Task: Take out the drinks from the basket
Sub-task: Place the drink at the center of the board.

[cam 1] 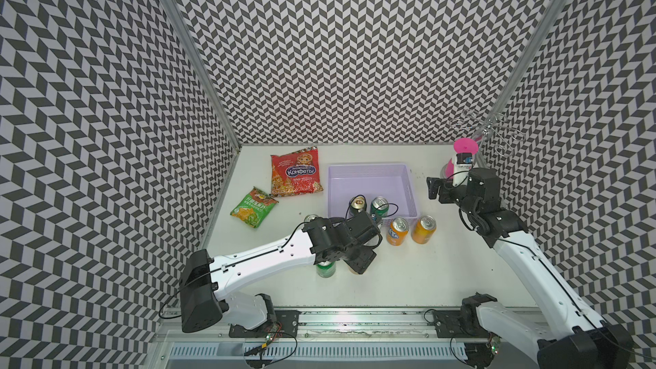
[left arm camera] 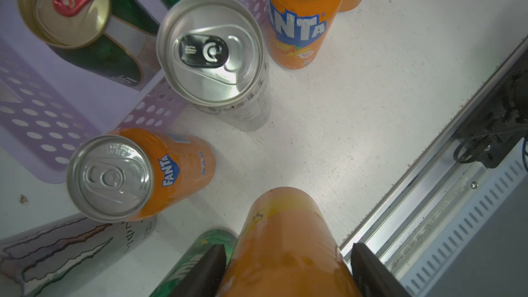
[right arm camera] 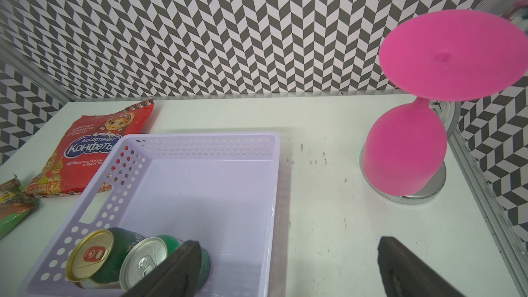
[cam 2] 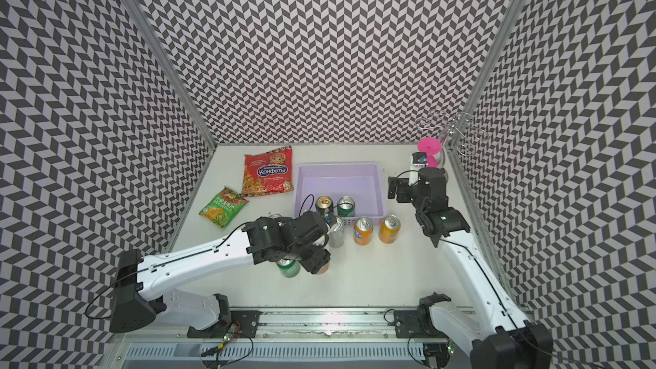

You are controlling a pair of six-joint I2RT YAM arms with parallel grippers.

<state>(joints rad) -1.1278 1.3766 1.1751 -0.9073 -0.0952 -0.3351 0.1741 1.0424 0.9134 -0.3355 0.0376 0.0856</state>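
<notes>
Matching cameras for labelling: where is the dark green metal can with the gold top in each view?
Both top views: gold-topped can in the lavender plastic lattice basket, near-left corner.
Left wrist: can inside basket wall, beside slim silver can.
Right wrist: can beside green can.
Shared landmark: the basket.

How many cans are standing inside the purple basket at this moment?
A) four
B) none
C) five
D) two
D: only the gold-topped dark green can and one green can stand inside the basket.
</notes>
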